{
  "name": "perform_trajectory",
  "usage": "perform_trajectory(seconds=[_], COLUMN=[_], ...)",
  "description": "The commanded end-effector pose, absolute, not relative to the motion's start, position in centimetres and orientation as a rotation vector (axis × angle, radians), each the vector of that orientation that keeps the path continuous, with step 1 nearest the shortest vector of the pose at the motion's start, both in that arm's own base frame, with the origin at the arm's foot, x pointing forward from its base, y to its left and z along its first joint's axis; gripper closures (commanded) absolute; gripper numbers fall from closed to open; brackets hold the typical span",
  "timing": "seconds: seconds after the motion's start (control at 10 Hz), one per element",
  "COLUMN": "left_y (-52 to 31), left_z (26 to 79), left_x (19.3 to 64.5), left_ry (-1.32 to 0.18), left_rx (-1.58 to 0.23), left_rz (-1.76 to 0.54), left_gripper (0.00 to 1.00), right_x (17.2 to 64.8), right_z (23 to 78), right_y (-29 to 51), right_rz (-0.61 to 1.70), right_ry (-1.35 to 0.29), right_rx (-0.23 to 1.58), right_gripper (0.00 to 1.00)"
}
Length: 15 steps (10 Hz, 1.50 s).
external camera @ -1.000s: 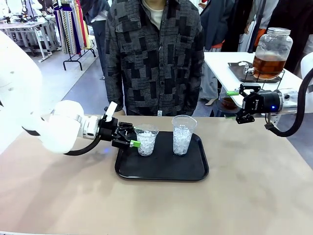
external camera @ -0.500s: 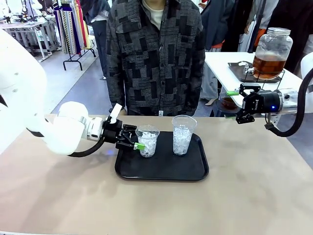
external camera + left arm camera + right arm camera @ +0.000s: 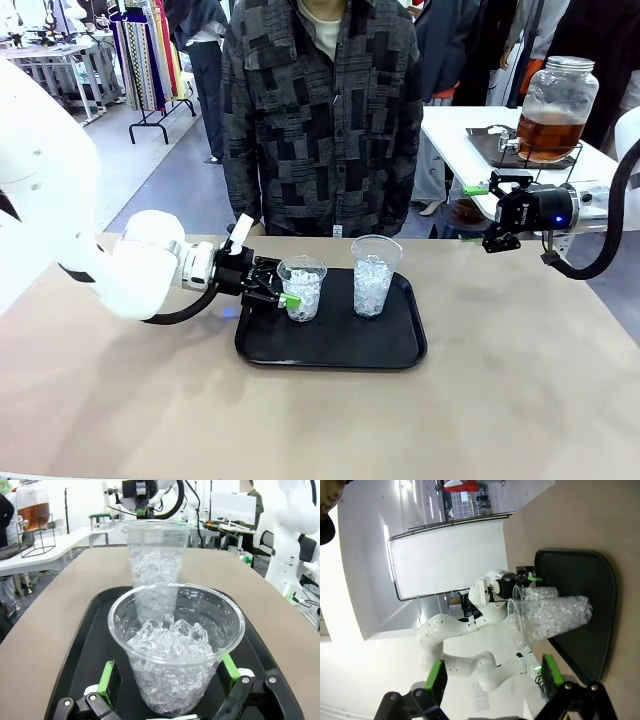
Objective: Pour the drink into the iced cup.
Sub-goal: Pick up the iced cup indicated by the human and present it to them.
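— Where's the drink (image 3: 548, 136)?
— Amber, in a rounded glass jar (image 3: 560, 80) on the white side surface (image 3: 450, 125), well apart from the black tray (image 3: 330, 352).
— The hands?
— Left hand (image 3: 167, 667) is spread around the clear plastic cup (image 3: 302, 288) of chunky ice, green pads (image 3: 107, 677) not pinching. Right hand (image 3: 493, 675) is splayed, grasping nothing.

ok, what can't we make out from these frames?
- Front view: left gripper's far finger, hidden behind the near iced cup.
- Left wrist view: far cup's base, hidden behind the near iced cup.
- Left wrist view: dispenser jar's top, cut off by the top edge.
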<state>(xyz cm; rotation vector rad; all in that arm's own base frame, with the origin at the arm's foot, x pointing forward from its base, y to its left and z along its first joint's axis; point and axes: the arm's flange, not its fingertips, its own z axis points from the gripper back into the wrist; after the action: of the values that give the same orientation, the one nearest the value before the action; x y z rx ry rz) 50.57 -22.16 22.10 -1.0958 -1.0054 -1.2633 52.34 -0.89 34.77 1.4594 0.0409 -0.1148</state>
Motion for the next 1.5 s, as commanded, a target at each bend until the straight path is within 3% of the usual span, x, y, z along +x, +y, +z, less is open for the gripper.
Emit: perform_trajectory(seconds=[0.0, 0.6, 0.7, 0.8, 1.4], left_y=[-23.2, -24.0, -24.2, -24.3, -23.8], left_z=[21.9, 21.6, 21.4, 21.3, 21.8], left_x=[50.0, 49.4, 49.3, 49.3, 49.0], left_ry=[-1.042, -1.019, -1.011, -1.010, -1.076], left_rx=[-1.080, -1.106, -1.114, -1.101, -1.087], left_rz=[-1.206, -1.220, -1.229, -1.230, -1.223], left_gripper=[0.00, 0.00, 0.07, 0.25, 0.25], right_x=[52.4, 52.4, 52.4, 52.4, 52.4], right_z=[34.9, 34.9, 34.9, 34.9, 34.9], right_y=[-0.9, -0.9, -0.9, -0.9, -0.9], right_rz=[-0.114, -0.114, -0.114, -0.114, -0.114], right_ry=[0.037, 0.037, 0.037, 0.037, 0.037], right_rx=[1.461, 1.461, 1.461, 1.461, 1.461], right_gripper=[0.00, 0.00, 0.00, 0.00, 0.00])
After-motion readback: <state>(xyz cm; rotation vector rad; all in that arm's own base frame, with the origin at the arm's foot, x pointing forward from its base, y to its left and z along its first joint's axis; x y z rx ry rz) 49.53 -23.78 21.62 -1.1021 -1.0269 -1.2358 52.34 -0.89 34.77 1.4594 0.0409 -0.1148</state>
